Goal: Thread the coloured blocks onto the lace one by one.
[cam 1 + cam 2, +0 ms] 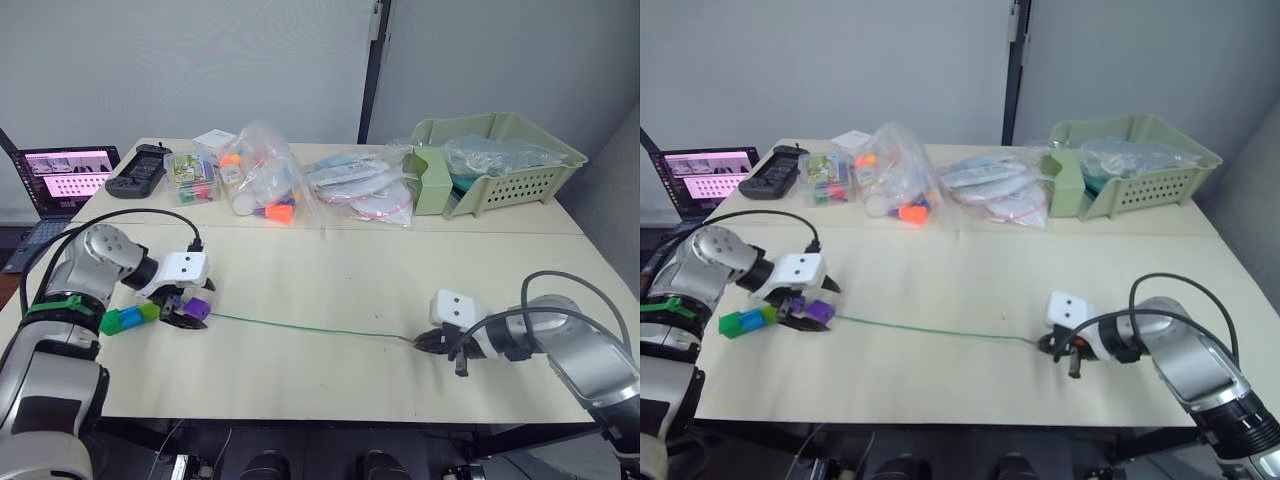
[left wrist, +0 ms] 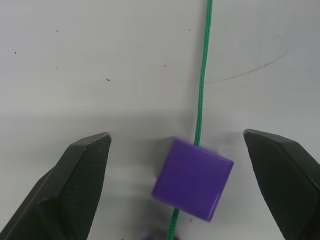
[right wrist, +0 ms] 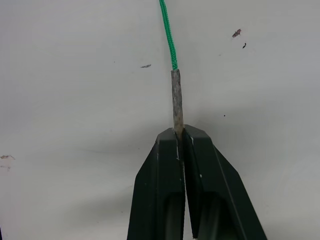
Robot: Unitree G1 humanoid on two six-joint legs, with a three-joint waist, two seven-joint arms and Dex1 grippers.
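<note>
A thin green lace (image 1: 300, 327) runs across the table between my two grippers. Its stiff tan tip (image 3: 176, 100) is pinched in my right gripper (image 1: 424, 342), which is shut on it at the right. At the left, a purple block (image 2: 193, 179) sits threaded on the lace, between the wide-open fingers (image 2: 80, 185) of my left gripper (image 1: 186, 312), untouched by them. Lime green and blue blocks (image 1: 127, 319) lie in a row just left of it, beside the left gripper.
At the table's back stand clear bags of toy pieces (image 1: 262, 183), a small clear box (image 1: 192, 178), packets (image 1: 360, 188) and a green basket (image 1: 500, 160). A black controller (image 1: 137, 170) and a laptop (image 1: 65, 180) sit at the back left.
</note>
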